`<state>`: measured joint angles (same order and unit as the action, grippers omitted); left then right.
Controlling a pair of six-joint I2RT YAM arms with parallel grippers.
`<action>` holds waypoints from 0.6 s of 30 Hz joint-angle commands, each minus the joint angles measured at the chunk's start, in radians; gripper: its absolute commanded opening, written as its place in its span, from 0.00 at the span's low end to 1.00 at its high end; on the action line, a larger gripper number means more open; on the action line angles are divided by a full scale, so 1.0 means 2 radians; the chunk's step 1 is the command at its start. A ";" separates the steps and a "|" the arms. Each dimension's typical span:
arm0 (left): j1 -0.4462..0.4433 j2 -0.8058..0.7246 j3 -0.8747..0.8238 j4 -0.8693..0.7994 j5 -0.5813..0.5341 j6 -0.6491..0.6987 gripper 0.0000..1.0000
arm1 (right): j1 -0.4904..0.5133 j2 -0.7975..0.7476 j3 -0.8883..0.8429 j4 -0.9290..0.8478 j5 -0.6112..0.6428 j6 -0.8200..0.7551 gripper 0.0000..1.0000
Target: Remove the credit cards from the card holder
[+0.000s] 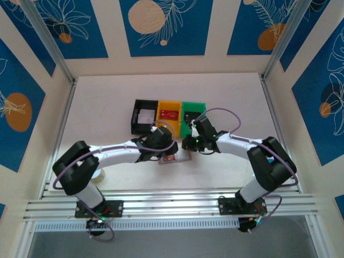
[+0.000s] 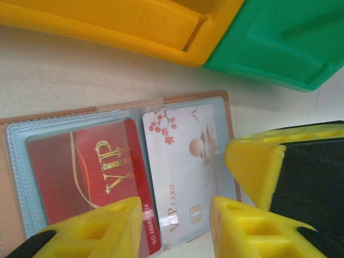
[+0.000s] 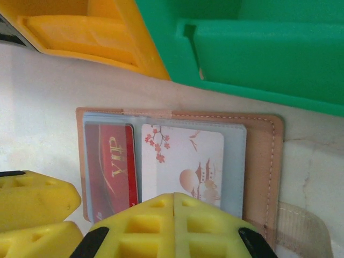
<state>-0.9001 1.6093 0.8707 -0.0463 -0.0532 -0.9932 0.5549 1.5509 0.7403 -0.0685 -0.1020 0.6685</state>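
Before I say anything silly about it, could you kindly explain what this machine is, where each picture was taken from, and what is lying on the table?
These are two robot arms bolted at the table's near edge. The wide picture comes from a fixed camera above and behind them; the two close-ups come from cameras on each wrist, so the yellow blocks there are each arm's own fingers.

On the white table sit three small bins: black, yellow and green. In front of them the tan card holder lies open, showing a red VIP card and a white VIP card with blossoms.

The right tool is shut and is over the holder's right side. The left tool sits at the white card's near end, fingers either side; I cannot tell whether it grips yet.
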 commanded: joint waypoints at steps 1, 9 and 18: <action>-0.006 0.013 0.017 -0.012 0.002 0.002 0.36 | -0.003 0.007 0.017 -0.013 -0.006 0.007 0.00; -0.006 0.027 0.022 0.001 0.005 0.002 0.33 | -0.004 0.013 0.019 -0.014 -0.011 0.009 0.00; -0.006 0.042 0.026 0.016 0.008 -0.001 0.32 | -0.004 0.021 0.024 -0.017 -0.013 0.009 0.00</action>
<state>-0.9001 1.6768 0.8955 -0.0341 -0.0528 -0.9932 0.5529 1.5814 0.7574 -0.0757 -0.1062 0.6762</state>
